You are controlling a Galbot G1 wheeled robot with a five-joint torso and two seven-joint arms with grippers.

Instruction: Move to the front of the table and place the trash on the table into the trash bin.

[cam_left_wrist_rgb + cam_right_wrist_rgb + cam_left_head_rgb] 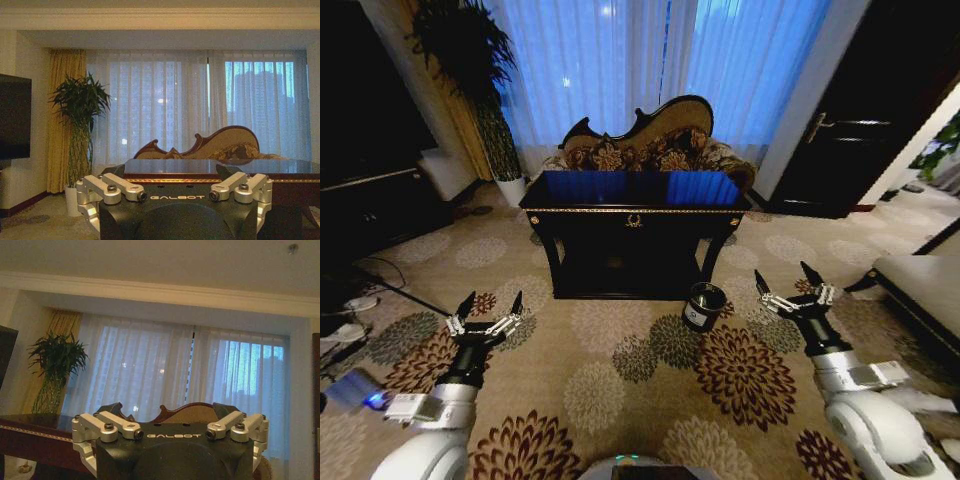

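Observation:
The glossy black table [635, 205] with gold trim stands ahead across the carpet, its top mirroring the blue window light. No trash is in view on that reflective top. The small black trash bin [703, 306] with a white label sits on the floor by the table's front right leg. My left gripper [492, 300] hovers open above the carpet at lower left, well short of the table. My right gripper [785, 276] is open at the right, a little to the right of the bin. The table's edge appears in the left wrist view [200, 167] and in the right wrist view [30, 427].
A carved sofa [650, 140] stands behind the table before curtained windows. A tall potted plant [470, 60] and a dark cabinet [370, 190] are at the left, with cables [390, 280] on the floor. A low bench [920, 290] sits at the right. Patterned carpet [620, 370] stretches to the table.

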